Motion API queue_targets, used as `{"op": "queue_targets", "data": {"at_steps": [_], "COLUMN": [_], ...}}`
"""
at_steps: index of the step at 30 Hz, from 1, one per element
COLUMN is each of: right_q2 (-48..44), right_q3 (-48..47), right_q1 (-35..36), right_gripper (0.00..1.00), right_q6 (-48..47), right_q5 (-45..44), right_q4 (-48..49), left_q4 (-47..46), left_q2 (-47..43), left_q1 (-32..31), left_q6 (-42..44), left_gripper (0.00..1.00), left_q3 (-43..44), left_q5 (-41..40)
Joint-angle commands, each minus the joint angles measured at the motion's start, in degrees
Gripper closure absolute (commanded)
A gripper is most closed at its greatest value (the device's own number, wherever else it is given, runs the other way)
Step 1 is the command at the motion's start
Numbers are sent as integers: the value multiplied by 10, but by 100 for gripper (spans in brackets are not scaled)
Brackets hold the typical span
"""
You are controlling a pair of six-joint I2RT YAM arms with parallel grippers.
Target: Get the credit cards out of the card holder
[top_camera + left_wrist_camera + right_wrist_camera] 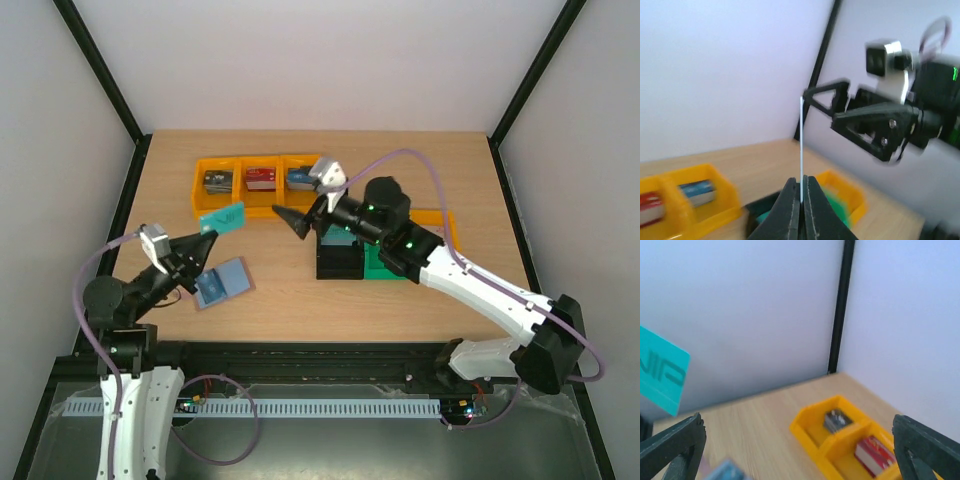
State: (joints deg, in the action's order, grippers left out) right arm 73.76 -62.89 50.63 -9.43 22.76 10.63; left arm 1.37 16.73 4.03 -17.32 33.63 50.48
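Teal credit card (222, 217) being pinched in left gripper (207, 233), right gripper (290, 218) gaping wide just right of it, card holder (222, 282) lying open nearer.

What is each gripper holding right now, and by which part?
The left gripper pinches the teal credit card by one edge; the right gripper is open, holding nothing.
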Motion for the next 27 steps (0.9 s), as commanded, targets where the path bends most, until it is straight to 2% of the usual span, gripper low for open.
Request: {"op": "queue_targets", "data": {"at_steps": [1,4,7,10,12,14,16,19,23,27], "right_q2": [-30,-33,2,44,82,113,137,159,171,181], "right_q3": [24,10,-51,-69,-96,-130,-159,-197,-209,-198], "right_q1": [-17,-17,-17,-16,-12,2,23,50,58,59], "right_gripper": [1,1,0,10,18,24,29,31,43,44], "right_q6": [197,245,375,510,560,565,529,465,461,461], "right_q5": [49,54,35,55,69,80,94,117,129,109], "right_q4": [209,230,229,290,286,264,241,185,176,177], "left_q4": [-300,-221,-371,-433,-469,-453,-429,-410,-408,-425], "left_q2": [11,23,22,23,21,17,16,14,14,11], "left_q1": [-2,-1,0,10,15,15,15,14,14,14], "left_q6": [-440,-487,-565,-576,-568,-571,-568,-566,-567,-560], "left_gripper": [98,98,98,98,98,98,98,98,98,98], "left_q3": [-54,-45,-92,-97,-96,-95,-97,-99,-101,-106], "left_q5": [-78,-181,-182,-188,-171,-171,-171,-168,-169,-162]}}
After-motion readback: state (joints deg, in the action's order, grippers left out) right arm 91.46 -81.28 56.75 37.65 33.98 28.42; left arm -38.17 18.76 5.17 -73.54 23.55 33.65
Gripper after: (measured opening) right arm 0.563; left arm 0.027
